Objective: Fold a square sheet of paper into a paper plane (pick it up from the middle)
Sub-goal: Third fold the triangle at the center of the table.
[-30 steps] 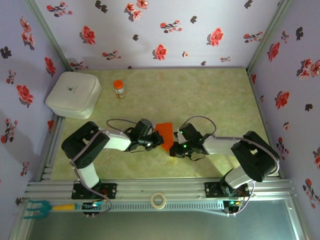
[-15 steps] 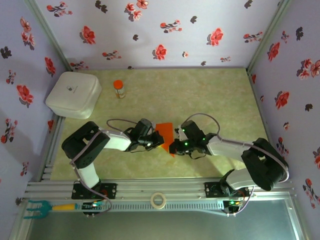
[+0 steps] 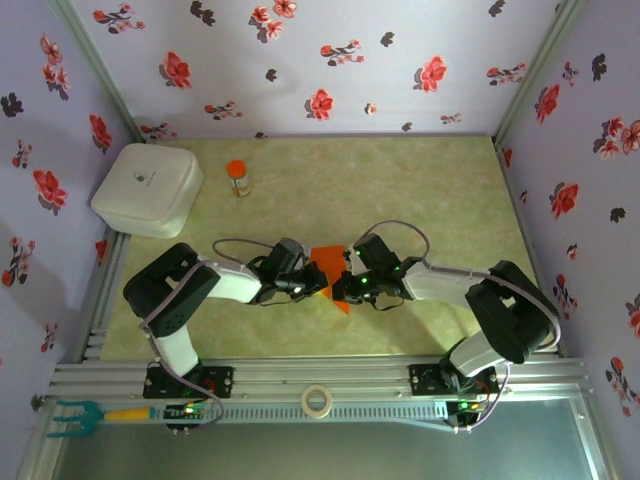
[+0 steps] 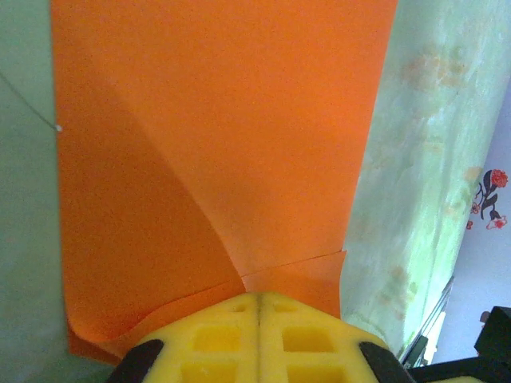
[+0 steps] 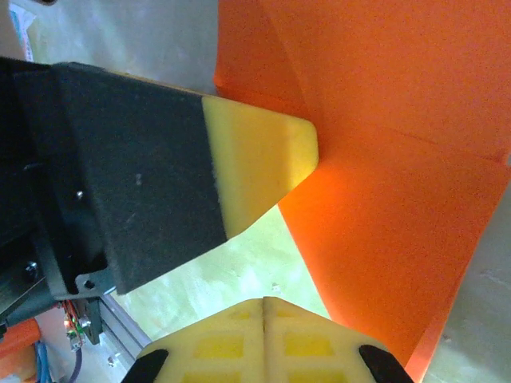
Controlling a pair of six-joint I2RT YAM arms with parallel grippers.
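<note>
The square sheet of paper is bright orange and lies folded on the green table between my two arms, its creases and layered edges plain in the left wrist view. My left gripper is shut, its yellow tips resting on the paper's near edge with no paper in the seam. My right gripper is shut too, its tips over bare table just beside the paper's edge. The left gripper's finger touches a fold of the sheet there.
A small orange-capped bottle stands at the back left beside a white box. A tape roll and a yellow-handled tool lie by the front rail. Flowered walls enclose the table.
My right gripper has shifted left and slightly back, closer to the paper and the left gripper. The left arm has stayed put.
</note>
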